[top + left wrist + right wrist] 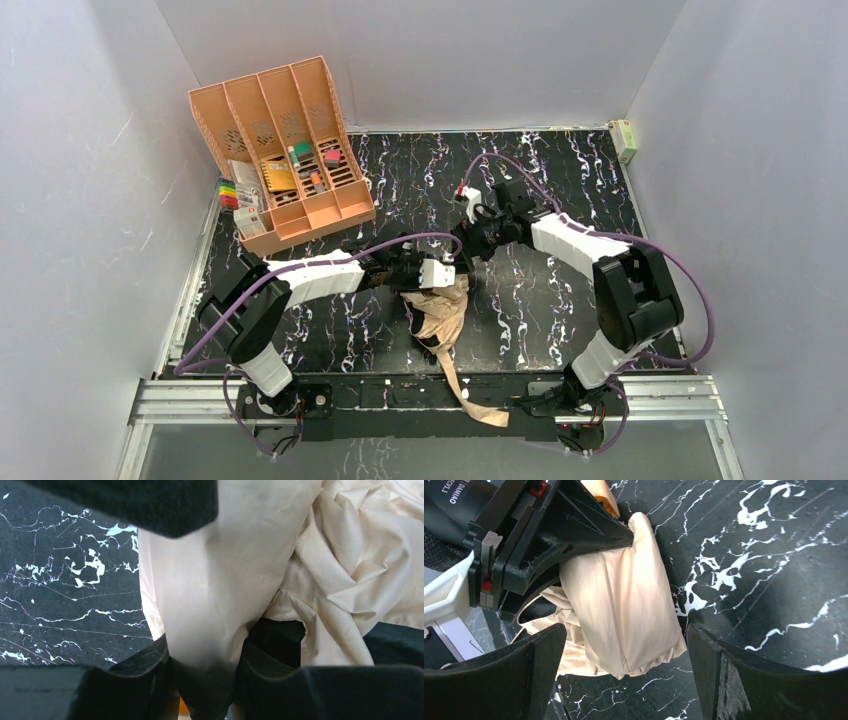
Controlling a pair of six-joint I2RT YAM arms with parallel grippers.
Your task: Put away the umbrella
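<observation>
Fabric of the umbrella (441,312) is clamped in the left claw (210,595); the bundle is laid on the desk (560,200) near its front edge. The right claw (624,645) is spread wide astride the bundle's end, with nothing gripped.

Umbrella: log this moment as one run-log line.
umbrella: crumpled on table | left fingers: clamped on its fabric | right fingers: open wide, either side of bundle | put away: no

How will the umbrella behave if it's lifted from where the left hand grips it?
Probably floppy: the umbrella fabric lies crumpled and loose beside the left hand. Its strap trails past the near edge of the table, so it may dangle and snag. The smooth fabric looks somewhat slippery.
</observation>
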